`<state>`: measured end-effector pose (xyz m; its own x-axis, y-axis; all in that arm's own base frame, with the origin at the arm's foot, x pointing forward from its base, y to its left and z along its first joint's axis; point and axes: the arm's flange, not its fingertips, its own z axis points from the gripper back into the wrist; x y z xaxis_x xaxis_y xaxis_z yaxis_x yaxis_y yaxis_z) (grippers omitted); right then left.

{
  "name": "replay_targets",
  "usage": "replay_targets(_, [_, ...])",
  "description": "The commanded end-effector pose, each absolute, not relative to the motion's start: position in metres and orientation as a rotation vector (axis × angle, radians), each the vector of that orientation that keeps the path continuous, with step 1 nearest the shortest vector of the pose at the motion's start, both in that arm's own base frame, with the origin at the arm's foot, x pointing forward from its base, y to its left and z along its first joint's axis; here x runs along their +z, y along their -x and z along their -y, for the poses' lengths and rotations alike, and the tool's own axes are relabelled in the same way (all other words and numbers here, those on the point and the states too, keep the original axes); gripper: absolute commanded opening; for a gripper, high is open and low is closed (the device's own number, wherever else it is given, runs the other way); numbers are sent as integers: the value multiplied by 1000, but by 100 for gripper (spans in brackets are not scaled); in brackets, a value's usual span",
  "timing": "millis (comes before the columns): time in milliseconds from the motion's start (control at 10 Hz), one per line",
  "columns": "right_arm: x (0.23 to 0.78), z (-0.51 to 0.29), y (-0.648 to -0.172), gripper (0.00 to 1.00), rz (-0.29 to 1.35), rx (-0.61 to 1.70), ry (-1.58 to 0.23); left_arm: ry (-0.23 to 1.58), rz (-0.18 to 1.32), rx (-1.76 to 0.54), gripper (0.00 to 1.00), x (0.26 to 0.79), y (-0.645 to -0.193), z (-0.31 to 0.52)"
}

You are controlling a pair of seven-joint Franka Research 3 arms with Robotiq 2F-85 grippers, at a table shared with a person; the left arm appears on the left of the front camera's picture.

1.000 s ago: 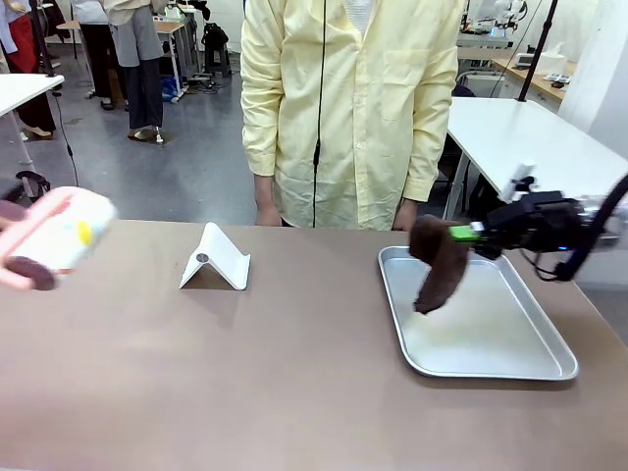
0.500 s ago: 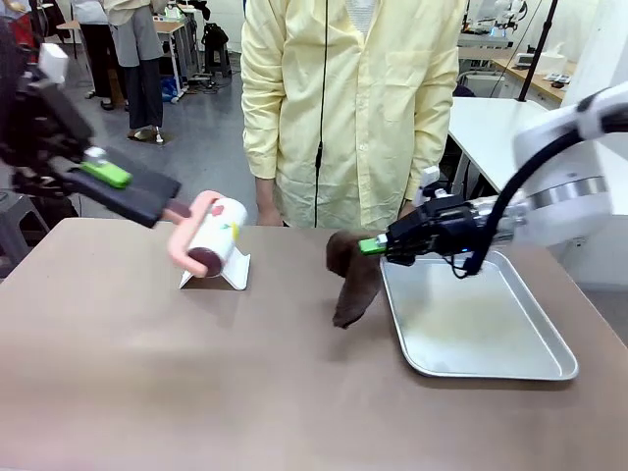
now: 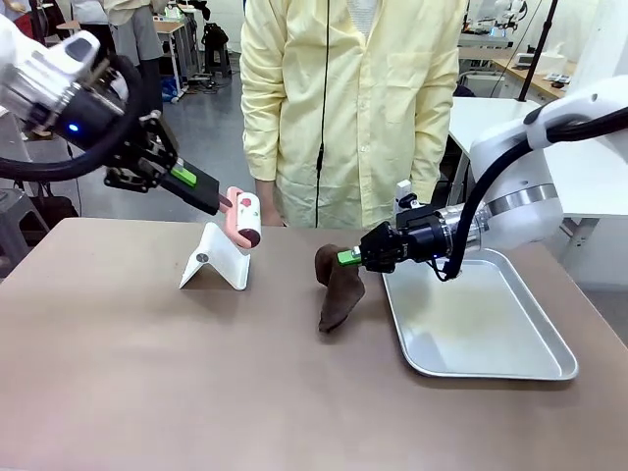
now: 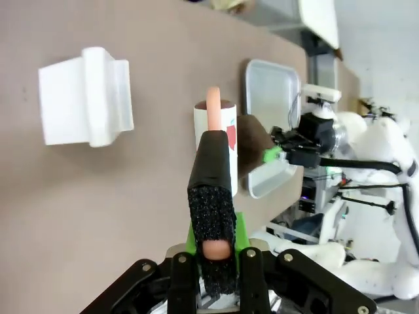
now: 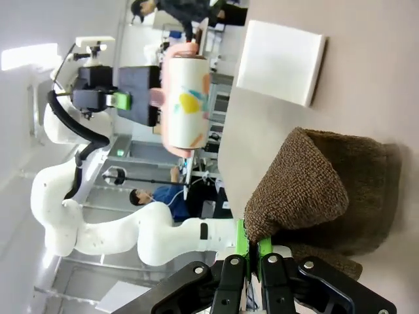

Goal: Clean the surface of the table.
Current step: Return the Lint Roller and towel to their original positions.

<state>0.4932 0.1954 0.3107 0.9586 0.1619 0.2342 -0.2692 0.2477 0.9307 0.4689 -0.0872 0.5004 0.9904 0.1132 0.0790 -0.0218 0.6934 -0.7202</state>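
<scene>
Left gripper: you see the left gripper [image 3: 218, 201] at upper left of the front view, jaws clamped on the pink handle of a lint roller [image 3: 243, 218], which hangs just above a white stand [image 3: 216, 259].
Left wrist view: the roller [image 4: 216, 140] sticks out from the closed fingers [image 4: 211, 216].
Right gripper: the right gripper [image 3: 350, 257] sits at centre, jaws pinched on a brown cloth [image 3: 340, 289].
Cloth: its lower end touches the table, just left of the metal tray [image 3: 481, 334].
Right wrist view: the cloth [image 5: 321, 190] bunches at the fingertips.
Table: the brown table [image 3: 147, 373] fills the lower half of the front view.
Person: you have a person in a yellow shirt [image 3: 353, 108] at top centre, behind the far edge.
</scene>
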Motion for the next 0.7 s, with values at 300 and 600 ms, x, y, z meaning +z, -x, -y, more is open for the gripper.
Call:
replay_targets(300, [295,-176,-519,6,8,126,-1203,790,42,58,22,471,-491,95])
replay_targets(600, [303,-181,-508,6,76,168,-1230,790,42,58,22,471,-491,95])
